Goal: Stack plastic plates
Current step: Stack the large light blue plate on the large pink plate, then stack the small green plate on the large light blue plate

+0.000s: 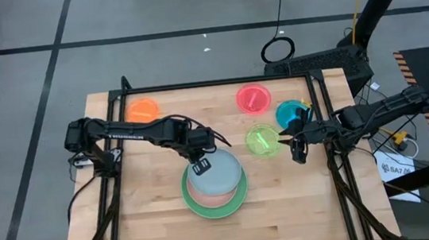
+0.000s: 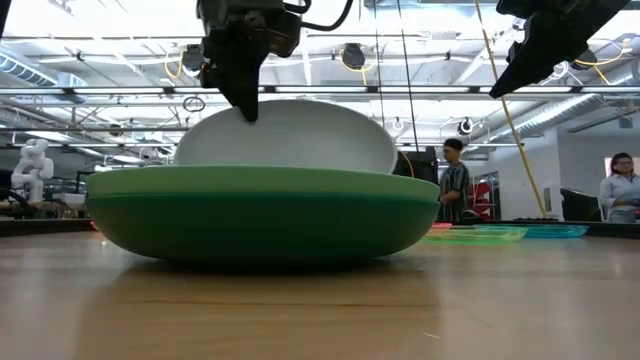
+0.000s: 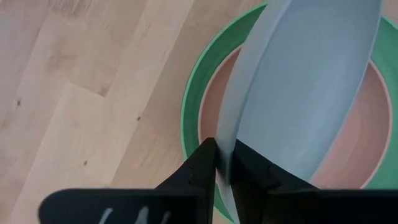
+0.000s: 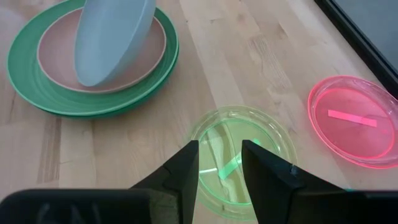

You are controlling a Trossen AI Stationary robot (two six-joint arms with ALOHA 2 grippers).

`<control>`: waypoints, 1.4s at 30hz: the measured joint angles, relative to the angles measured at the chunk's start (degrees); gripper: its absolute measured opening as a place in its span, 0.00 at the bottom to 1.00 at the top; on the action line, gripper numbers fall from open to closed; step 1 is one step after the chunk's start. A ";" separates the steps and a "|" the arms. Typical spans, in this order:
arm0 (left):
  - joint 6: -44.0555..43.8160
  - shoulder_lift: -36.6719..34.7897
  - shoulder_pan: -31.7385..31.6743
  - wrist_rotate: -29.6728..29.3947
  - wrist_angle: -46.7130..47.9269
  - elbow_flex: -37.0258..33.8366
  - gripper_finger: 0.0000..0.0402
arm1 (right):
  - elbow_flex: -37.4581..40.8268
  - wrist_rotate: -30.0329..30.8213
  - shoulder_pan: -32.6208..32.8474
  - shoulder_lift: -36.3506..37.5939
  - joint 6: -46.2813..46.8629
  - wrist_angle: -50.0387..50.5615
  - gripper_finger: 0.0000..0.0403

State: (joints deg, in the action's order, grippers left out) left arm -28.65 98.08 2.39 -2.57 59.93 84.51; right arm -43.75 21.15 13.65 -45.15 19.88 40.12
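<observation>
My left gripper point(image 1: 201, 166) point(image 3: 221, 148) is shut on the pale blue plate point(image 1: 216, 172) point(image 2: 290, 135), which tilts over a pink plate point(image 3: 367, 149). The pink plate lies inside a light green plate point(image 1: 199, 205) point(image 2: 250, 182), and that one sits on a darker green plate point(image 2: 250, 225). My right gripper point(image 1: 295, 145) point(image 4: 220, 158) hovers open above the yellow-green plate point(image 1: 262, 141) point(image 4: 245, 140), touching nothing. Flat on the table are the red-pink plate point(image 1: 253, 97) point(image 4: 351, 121), the blue plate point(image 1: 288, 114) and the orange plate point(image 1: 143, 109). My left gripper pinches the pale blue plate's rim point(image 3: 225, 140) between its two fingers point(image 3: 199, 171), one inside the bowl and one outside, coming from above. The held side is raised, so the plate is tilted. Its opposite edge point(image 4: 93, 79) is down on the pink plate.
The green stack sits near the table's middle, toward its near edge. The small plates lie along the far half. A dark metal frame point(image 1: 219, 83) borders the tabletop. Bare wood point(image 1: 153, 222) lies on the stack's left. People stand in the room beyond point(image 2: 455, 180).
</observation>
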 joint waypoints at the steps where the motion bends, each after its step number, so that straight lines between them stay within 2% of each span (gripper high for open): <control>1: -0.02 0.00 0.00 0.00 0.17 0.00 0.11 | 0.00 0.02 0.01 0.00 0.01 0.00 0.28; 5: -0.09 0.00 0.00 0.02 0.32 0.00 0.13 | 0.00 0.02 0.00 0.00 0.00 -0.02 0.28; 13: 0.47 0.00 0.00 0.01 0.43 0.00 0.25 | 0.00 0.04 0.01 0.00 -0.46 -0.99 0.28; 19: 7.57 0.00 0.22 -0.40 0.03 0.00 0.28 | 0.02 0.04 0.02 0.00 -0.92 -2.19 0.28; 26: 15.77 -0.04 4.65 -11.05 -0.09 0.00 0.28 | 0.04 1.89 0.02 -0.50 2.58 -2.16 0.28; 35: 24.79 -1.05 6.56 -12.09 -0.22 0.00 0.28 | 0.07 3.12 0.00 -5.31 8.37 -2.16 0.28; 39: 26.30 -4.86 5.96 -12.13 -5.20 -4.18 0.28 | 0.09 3.08 0.00 -7.67 11.25 -2.14 0.28; 42: 26.47 -10.36 5.81 -12.11 -10.90 -12.12 0.28 | 0.09 2.97 0.00 -9.15 14.41 -2.35 0.28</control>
State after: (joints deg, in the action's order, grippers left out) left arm -2.17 87.72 8.21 -14.68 49.02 72.39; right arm -43.66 24.13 13.65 -54.29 34.29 37.77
